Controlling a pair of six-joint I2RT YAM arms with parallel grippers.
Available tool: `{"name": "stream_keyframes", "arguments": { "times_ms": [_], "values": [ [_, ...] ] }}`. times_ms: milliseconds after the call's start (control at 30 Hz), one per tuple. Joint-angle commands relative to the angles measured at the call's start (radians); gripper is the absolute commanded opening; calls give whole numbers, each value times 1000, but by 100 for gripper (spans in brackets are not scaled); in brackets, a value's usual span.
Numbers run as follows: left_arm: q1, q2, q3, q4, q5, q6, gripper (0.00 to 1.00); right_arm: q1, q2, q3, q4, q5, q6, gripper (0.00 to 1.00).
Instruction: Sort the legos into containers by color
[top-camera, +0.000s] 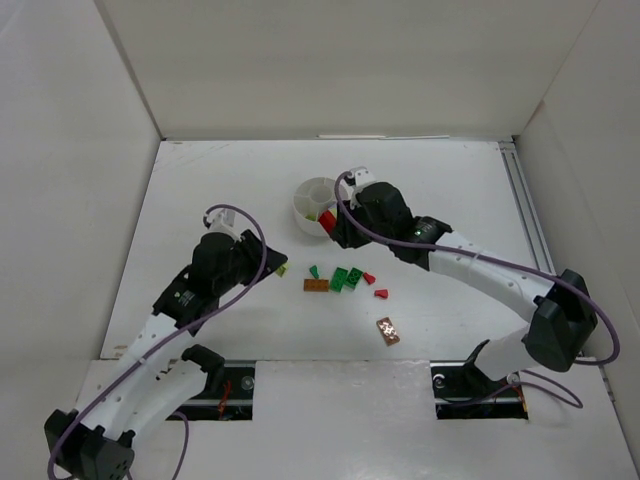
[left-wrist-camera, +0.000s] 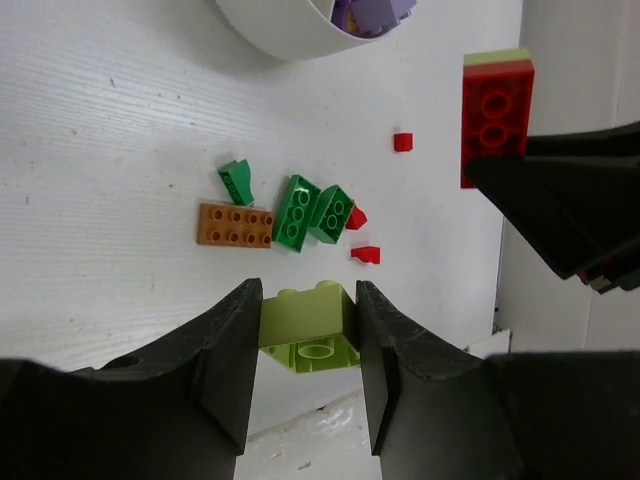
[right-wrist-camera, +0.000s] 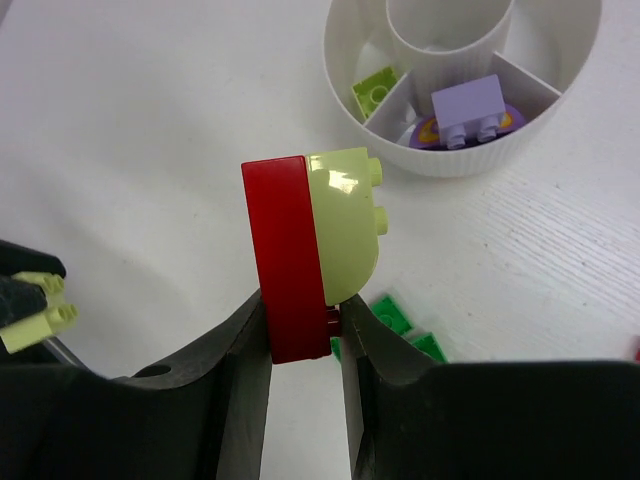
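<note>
My left gripper (left-wrist-camera: 308, 312) is shut on a pale yellow-green lego (left-wrist-camera: 310, 325), held above the table left of the loose pile (top-camera: 283, 268). My right gripper (right-wrist-camera: 303, 320) is shut on a red lego (right-wrist-camera: 288, 260) with a pale yellow-green rounded piece (right-wrist-camera: 345, 225) stuck to it, held beside the white dish (top-camera: 300, 200) at its near side. The dish (right-wrist-camera: 470, 160) holds a light purple lego (right-wrist-camera: 467, 108) and a yellow-green lego (right-wrist-camera: 378, 92) in separate wedges. Loose on the table lie an orange-brown plate (top-camera: 316, 286), green legos (top-camera: 346, 279) and small red pieces (top-camera: 369, 278).
Another orange-brown lego (top-camera: 388, 331) lies alone nearer the front edge. White walls close in the table at the back and both sides. The two wrists are close together over the middle of the table.
</note>
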Motion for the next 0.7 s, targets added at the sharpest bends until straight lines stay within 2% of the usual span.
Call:
{"name": "stream_keyframes", "arguments": {
  "times_ms": [0,133,167,300,400,667],
  "values": [
    [-3,50,65,45,-62,11,0,5,-82,-28,25,55,-52,0],
    [8,258,182,109,-93,98,0,-14,-168,-98,-2,106,-107,0],
    [25,356,253,109,-93,144,0,-14,-200,-107,-14,115,-136,0],
    [46,559,415,120,-107,220,0,-57,-275,-147,-36,128,-211,0],
    [55,679,519,120,-96,260,0,-109,-317,-173,-45,73,-251,0],
    [68,860,621,154,-42,282,0,-204,-354,-204,-16,-94,-351,0]
  ]
}}
